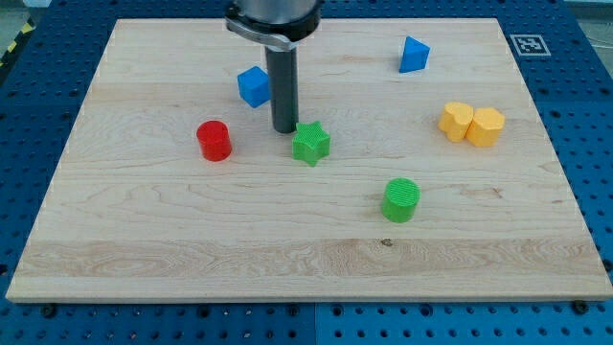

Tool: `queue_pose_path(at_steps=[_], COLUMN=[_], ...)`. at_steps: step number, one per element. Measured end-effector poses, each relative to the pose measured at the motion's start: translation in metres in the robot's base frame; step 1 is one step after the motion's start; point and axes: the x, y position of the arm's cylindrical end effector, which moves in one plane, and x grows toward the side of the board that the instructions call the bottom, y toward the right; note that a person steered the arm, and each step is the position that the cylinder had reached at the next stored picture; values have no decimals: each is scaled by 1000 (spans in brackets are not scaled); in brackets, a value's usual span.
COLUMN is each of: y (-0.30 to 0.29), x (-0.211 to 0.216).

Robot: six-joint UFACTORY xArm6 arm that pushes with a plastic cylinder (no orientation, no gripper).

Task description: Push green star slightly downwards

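Observation:
The green star [310, 144] lies near the middle of the wooden board [144, 220]. My tip [284, 129] rests on the board just up and to the left of the star, very close to it or touching its upper left point. The dark rod rises from there to the view's top.
A blue cube [254, 86] sits just left of the rod. A red cylinder [215, 140] lies left of the star. A green cylinder [401, 200] lies to the lower right. A blue triangular block [414, 55] is at the upper right. Two yellow blocks [472, 124] touch at the right.

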Motion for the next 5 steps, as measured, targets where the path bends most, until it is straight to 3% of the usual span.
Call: queue_pose_path(at_steps=[2, 5], y=[35, 43], x=[13, 50])
